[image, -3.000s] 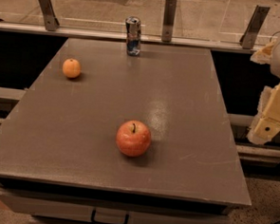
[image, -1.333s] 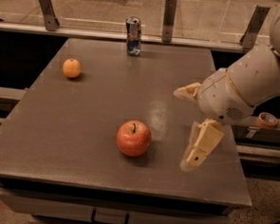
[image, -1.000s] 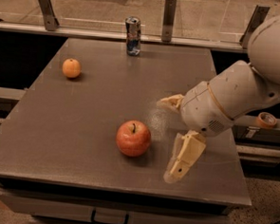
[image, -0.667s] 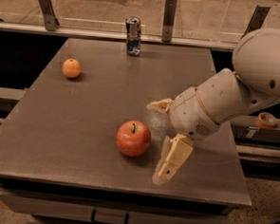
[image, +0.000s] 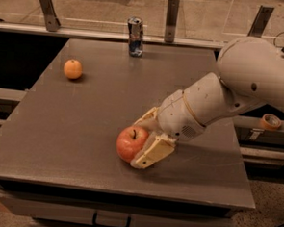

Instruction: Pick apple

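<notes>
Camera view: grey table (image: 83, 131) seen from above and in front, drawer handle (image: 111, 223) under its front edge. Red-orange apple (image: 129, 142) on the tabletop, upright, dark stem in the top dimple, right of centre and near the front edge. Gripper (image: 139, 144) down at the apple, reaching in from the right at the end of a thick white arm (image: 240, 83). Big rounded joint of that arm over the table's far right corner. Closing: two cream fingers (image: 155, 152) drawing in around the fruit, apple in the gap between them. Near finger low along the apple's right front side, touching it or just beside it, tip close to the tabletop. Far finger behind the apple's upper right, partly hidden by it. Not lifted: apple resting on the table, shadow right under it. Small orange (image: 73, 69) well apart at the far left, alone, near the left edge. Can (image: 134, 36) upright at the far edge, about the middle, well apart from both fruits. Beyond the table a rail with metal posts (image: 172, 18). Roll of tape (image: 270, 122) on a ledge off the right side, just below the arm
</notes>
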Tool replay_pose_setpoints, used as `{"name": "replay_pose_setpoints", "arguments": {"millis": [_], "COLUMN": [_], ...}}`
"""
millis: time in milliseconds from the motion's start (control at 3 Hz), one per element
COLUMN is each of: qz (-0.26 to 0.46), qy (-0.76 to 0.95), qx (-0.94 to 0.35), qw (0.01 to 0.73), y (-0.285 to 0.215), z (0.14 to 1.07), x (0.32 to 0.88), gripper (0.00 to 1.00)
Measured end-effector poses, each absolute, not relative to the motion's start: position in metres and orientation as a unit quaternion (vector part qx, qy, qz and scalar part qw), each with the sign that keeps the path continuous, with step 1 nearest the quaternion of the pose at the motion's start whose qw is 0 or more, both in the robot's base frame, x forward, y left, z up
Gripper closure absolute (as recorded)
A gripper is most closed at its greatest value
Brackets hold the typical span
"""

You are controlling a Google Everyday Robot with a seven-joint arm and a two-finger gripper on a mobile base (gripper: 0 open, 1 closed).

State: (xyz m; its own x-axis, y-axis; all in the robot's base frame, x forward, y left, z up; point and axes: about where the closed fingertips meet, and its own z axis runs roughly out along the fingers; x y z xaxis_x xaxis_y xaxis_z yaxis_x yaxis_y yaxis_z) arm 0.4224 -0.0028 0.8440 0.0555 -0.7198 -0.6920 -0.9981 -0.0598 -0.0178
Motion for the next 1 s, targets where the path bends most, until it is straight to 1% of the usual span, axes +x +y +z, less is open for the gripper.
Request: {"name": "replay_pose_setpoints", "arguments": {"millis": [333, 667, 1000], "qz": [0.277, 0.274, 0.269], "qy": [0.639, 0.652, 0.661], "qx": [-0.671, -0.662, -0.640], "qw": [0.254, 0.248, 0.286], "y": [0.005, 0.004, -0.011], "z": [0.843, 0.856, 0.889], "x": [0.424, 0.438, 0.478], "gripper": [0.64, 0.88, 1.00]}}
